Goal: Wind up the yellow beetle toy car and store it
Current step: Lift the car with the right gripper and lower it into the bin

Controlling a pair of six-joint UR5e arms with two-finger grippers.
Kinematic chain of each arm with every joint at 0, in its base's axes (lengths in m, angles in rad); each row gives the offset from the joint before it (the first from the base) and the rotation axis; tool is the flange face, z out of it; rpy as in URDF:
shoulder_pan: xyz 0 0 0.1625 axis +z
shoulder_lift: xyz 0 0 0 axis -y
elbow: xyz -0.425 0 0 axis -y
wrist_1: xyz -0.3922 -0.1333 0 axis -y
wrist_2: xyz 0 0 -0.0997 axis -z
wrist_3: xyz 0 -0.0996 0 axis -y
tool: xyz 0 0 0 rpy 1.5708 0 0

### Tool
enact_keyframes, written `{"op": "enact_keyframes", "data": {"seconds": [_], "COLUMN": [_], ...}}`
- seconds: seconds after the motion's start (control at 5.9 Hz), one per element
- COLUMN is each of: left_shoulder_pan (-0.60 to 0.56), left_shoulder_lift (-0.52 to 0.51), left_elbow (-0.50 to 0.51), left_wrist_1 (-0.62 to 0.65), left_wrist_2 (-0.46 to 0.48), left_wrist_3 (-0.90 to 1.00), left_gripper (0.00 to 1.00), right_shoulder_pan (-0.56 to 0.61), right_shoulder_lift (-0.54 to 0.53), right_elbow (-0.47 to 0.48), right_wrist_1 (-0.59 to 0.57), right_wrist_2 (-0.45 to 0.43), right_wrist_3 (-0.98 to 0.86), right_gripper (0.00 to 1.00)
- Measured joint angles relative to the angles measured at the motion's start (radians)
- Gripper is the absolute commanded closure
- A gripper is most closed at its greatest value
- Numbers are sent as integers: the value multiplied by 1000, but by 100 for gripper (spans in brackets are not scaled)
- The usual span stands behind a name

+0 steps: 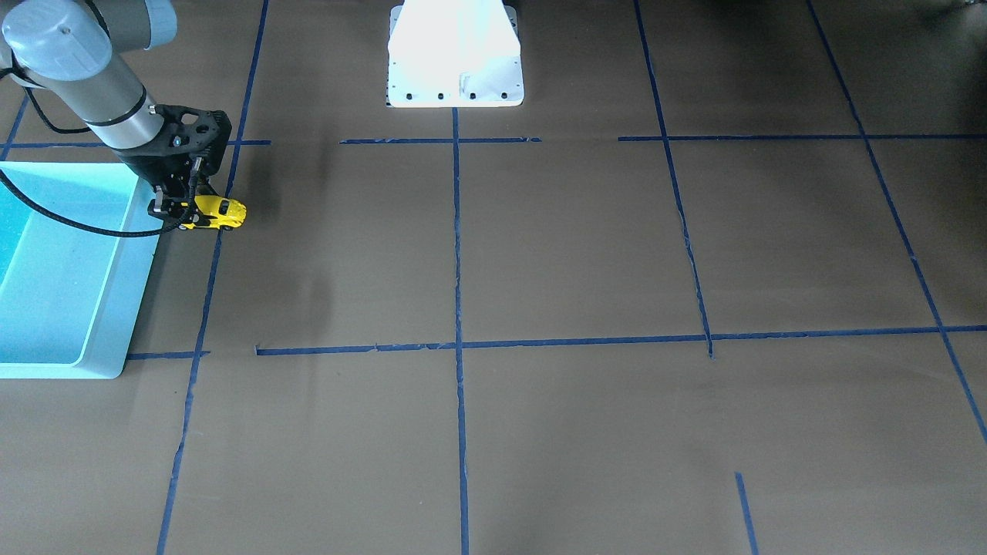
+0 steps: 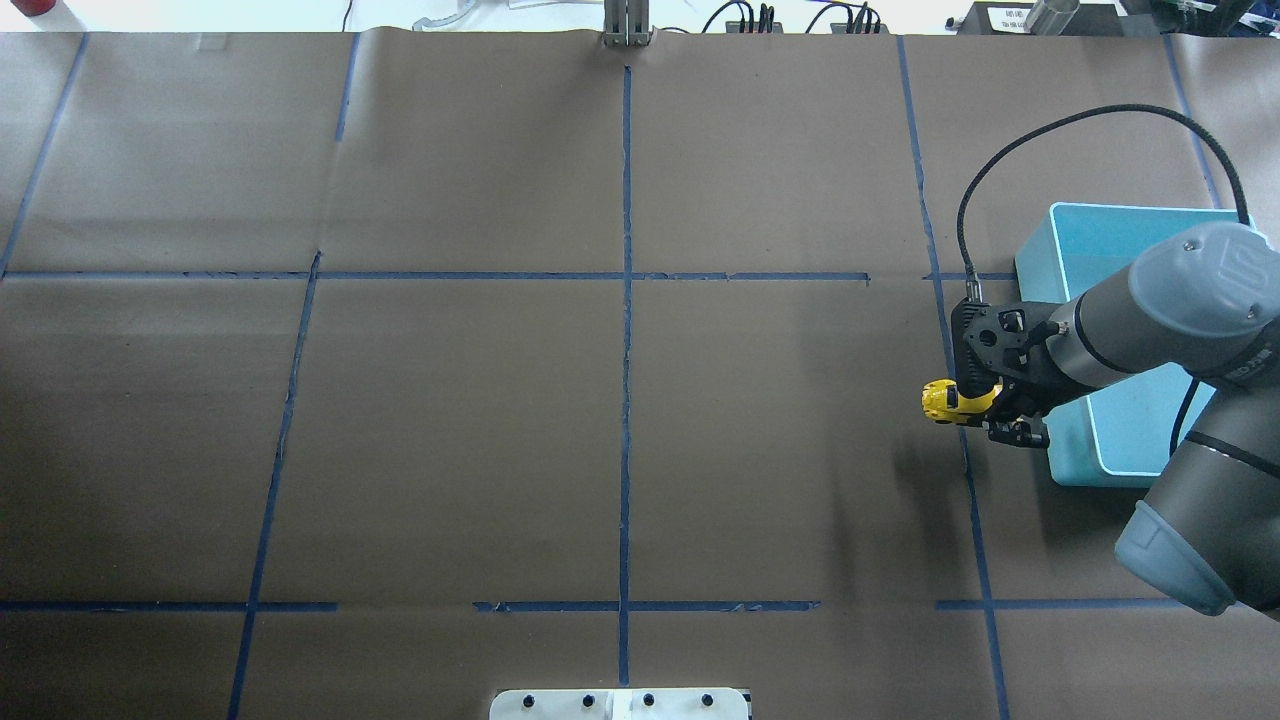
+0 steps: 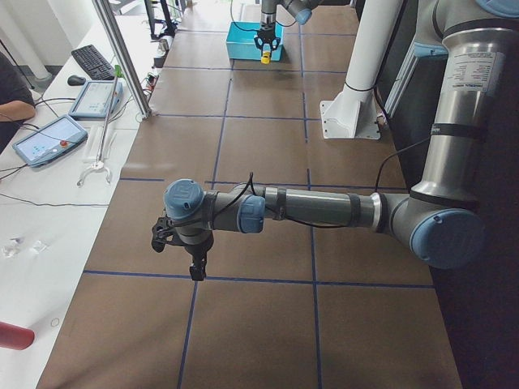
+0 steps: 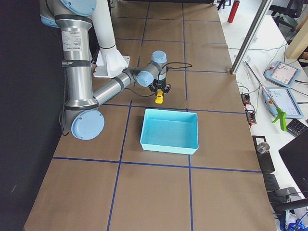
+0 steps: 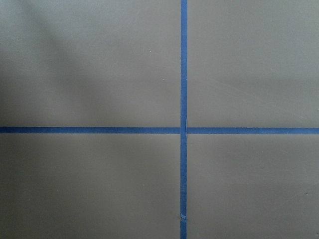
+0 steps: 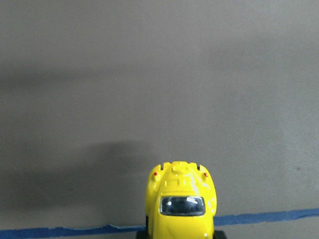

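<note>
The yellow beetle toy car [image 1: 221, 212] is tiny, with dark windows, and sits in my right gripper [image 1: 185, 213], which is shut on its front. The car sticks out level from the fingers, low over the brown table, just beside the light blue bin [image 1: 116, 308]. It also shows in the overhead view [image 2: 945, 400] and fills the bottom of the right wrist view [image 6: 181, 204]. My left gripper [image 3: 195, 271] shows only in the exterior left view, hanging over bare table far from the car; I cannot tell whether it is open or shut.
The light blue bin [image 2: 1040, 250] stands at the table's right end. The brown table is marked with blue tape lines [image 2: 626, 300]. The white robot base [image 1: 455, 69] is at the table's near edge. Operators' tablets [image 3: 49, 138] lie beyond the far side.
</note>
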Motion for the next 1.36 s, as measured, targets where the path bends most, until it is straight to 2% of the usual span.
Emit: {"op": "enact_keyframes", "data": {"seconds": [0.17,0.34,0.68,1.02,1.19,1.36], "left_shoulder_pan": [0,0,1,2,2,2], "left_shoulder_lift": [7,15,18,17,18,18], "left_elbow": [-6,-12,-15,-17,-18,-20], "left_wrist_1": [0,0,0,-1,-2,-2], "left_wrist_2": [0,0,0,0,0,-1], "left_wrist_3": [-1,-1,-2,-2,-2,-2], "left_gripper": [0,0,0,0,0,0], "right_shoulder_pan": [50,100,209,270,276,276], "right_shoulder_lift": [26,11,-115,-198,-222,-240], "right_elbow": [67,104,116,100,53,-46], "right_wrist_1": [-111,-161,-171,-168,-108,47], "right_wrist_2": [17,29,39,42,45,72], "right_wrist_3": [-6,-47,-239,-366,-379,-365], "right_gripper": [100,100,98,98,99,99]}}
